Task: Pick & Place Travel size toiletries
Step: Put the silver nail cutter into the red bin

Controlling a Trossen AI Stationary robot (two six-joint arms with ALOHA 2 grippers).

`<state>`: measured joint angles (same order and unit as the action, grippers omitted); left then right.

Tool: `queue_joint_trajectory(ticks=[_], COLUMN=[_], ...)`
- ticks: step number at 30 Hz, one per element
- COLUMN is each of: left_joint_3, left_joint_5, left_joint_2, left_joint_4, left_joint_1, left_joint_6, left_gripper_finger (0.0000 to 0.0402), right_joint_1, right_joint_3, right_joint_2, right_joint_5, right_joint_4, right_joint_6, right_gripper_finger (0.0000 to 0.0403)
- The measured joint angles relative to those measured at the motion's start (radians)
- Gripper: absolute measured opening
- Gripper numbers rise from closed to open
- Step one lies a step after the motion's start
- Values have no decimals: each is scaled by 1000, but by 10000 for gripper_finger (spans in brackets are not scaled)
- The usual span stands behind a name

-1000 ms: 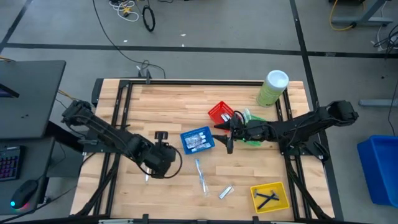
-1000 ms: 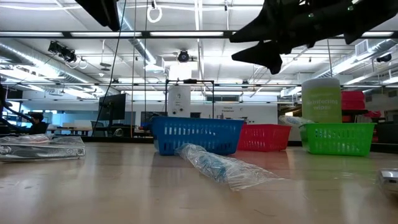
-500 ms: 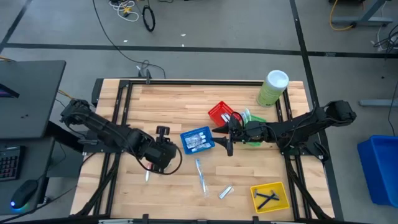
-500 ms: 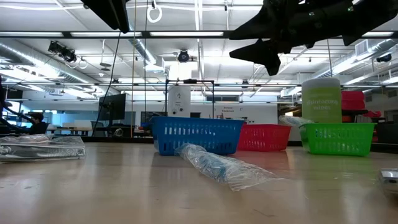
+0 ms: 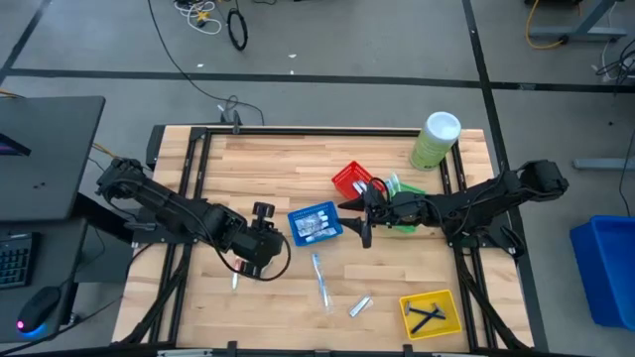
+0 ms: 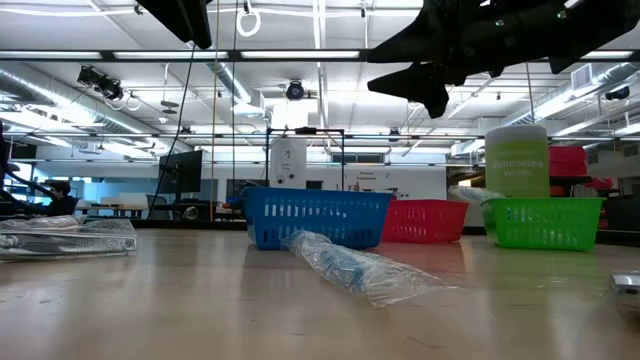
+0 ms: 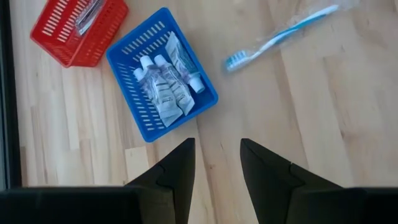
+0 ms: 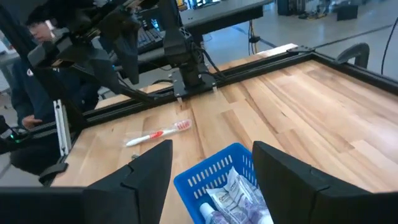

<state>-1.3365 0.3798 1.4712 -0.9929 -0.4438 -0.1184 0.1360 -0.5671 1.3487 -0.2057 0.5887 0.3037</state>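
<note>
High view: a wrapped blue toothbrush [image 5: 319,279] and a small silver tube [image 5: 360,305] lie loose on the bench [image 5: 268,164] below the blue basket [image 5: 315,223], which already holds tubes; razors [image 5: 428,315] sit in the yellow basket [image 5: 431,313]. The left gripper [image 5: 260,210] hangs beside the blue basket, the right gripper [image 5: 359,219] between the blue and red basket [image 5: 352,181].

Low view: the toothbrush's crinkled plastic wrapper shows. It looks light and slippery, so a grip across the stiff handle seems best.

Left wrist view: its jaws stand partly apart and empty.

Right wrist view: its jaws are wide and empty. It shows a red toothbrush [image 8: 158,134] across the bench and a person beyond.
</note>
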Motion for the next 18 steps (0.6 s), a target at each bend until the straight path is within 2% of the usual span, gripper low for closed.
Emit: queue_joint_trajectory(ticks=[3,6,10,14,18], left_joint_3=[17,103,255,376,426], left_joint_5=[1,-10,-42,-20,-38], left_joint_2=[-1,-27,-80,-113,-112], left_joint_4=[43,139,318,444,461], left_joint_1=[0,5,11,10,10], left_joint_6=[9,28,-39,-185,-398], left_gripper_finger=[135,135,135,135,134], right_joint_1=[0,0,18,62,103], right_joint_3=[0,0,0,0,0], right_joint_2=[0,0,0,0,0], right_joint_5=[21,137,287,274,267], right_joint_4=[0,5,16,19,28], right_joint_6=[-53,-115,-106,-121,-138], right_gripper_finger=[235,236,230,224,219])
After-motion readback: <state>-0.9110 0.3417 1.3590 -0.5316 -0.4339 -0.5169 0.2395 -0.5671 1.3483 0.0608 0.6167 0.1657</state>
